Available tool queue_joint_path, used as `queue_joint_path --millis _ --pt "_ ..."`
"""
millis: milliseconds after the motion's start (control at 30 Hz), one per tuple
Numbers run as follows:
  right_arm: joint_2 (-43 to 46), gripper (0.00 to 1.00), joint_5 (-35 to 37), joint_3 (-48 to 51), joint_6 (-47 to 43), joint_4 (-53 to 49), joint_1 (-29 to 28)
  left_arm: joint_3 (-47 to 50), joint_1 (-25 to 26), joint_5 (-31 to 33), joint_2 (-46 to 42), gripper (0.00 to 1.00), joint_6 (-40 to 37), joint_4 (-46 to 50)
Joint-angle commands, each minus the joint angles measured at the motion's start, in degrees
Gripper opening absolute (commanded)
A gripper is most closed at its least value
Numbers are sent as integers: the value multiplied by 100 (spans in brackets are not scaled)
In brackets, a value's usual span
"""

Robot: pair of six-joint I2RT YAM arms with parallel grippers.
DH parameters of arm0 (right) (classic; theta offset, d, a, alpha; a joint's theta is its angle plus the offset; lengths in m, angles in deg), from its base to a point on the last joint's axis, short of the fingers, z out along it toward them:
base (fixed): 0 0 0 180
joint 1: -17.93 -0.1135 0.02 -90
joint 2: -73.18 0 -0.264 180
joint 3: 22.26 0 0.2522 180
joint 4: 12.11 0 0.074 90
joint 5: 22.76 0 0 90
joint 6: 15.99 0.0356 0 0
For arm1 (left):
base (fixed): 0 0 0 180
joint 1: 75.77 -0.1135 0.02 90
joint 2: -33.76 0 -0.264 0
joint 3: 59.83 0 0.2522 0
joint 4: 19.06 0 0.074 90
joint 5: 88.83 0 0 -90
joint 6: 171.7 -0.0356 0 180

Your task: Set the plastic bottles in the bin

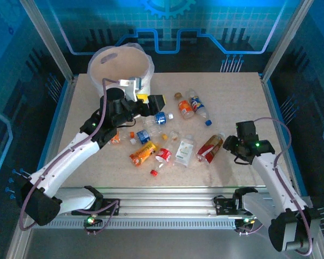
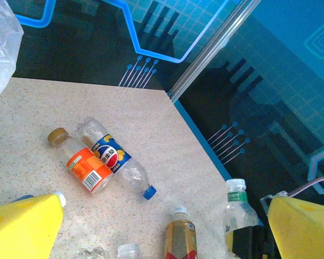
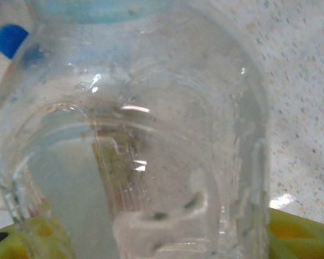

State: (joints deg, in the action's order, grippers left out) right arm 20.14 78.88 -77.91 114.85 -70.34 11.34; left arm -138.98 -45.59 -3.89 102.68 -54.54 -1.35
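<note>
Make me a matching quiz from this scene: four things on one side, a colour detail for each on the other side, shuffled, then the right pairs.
Things:
1. bin
2. Pepsi bottle
3. orange-label bottle
4. cap on the red-label bottle

Details:
A. brown cap
B. red all over
C. blue cap
D. white, with a bag liner

Pairs: 1-D, 2-C, 3-A, 4-B
</note>
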Motion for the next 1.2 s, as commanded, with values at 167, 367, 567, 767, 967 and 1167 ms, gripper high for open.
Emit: queue_joint_path --millis 167,367,567,767,967,1167 --pt "393 35 -115 -575 -1013 1480 -1253 -168 63 -94 281 99 215 32" --pt "96 35 -825 -604 -1725 2911 -2075 -434 172 -440 475 99 117 195" --pt "-378 35 -1543 -818 -2161 3578 -2471 -550 297 -882 608 99 8 134" --pt "-693 35 -1989 -1032 -2256 3861 -2668 -643 471 -1278 757 99 -125 -113" --pt "-826 35 -2266 -1122 -2354 4011 -2902 -749 562 -1408 1001 99 23 -345" --pt "-957 35 -2298 -1253 -2466 3965 -3118 -705 594 -1511 1149 84 284 -752"
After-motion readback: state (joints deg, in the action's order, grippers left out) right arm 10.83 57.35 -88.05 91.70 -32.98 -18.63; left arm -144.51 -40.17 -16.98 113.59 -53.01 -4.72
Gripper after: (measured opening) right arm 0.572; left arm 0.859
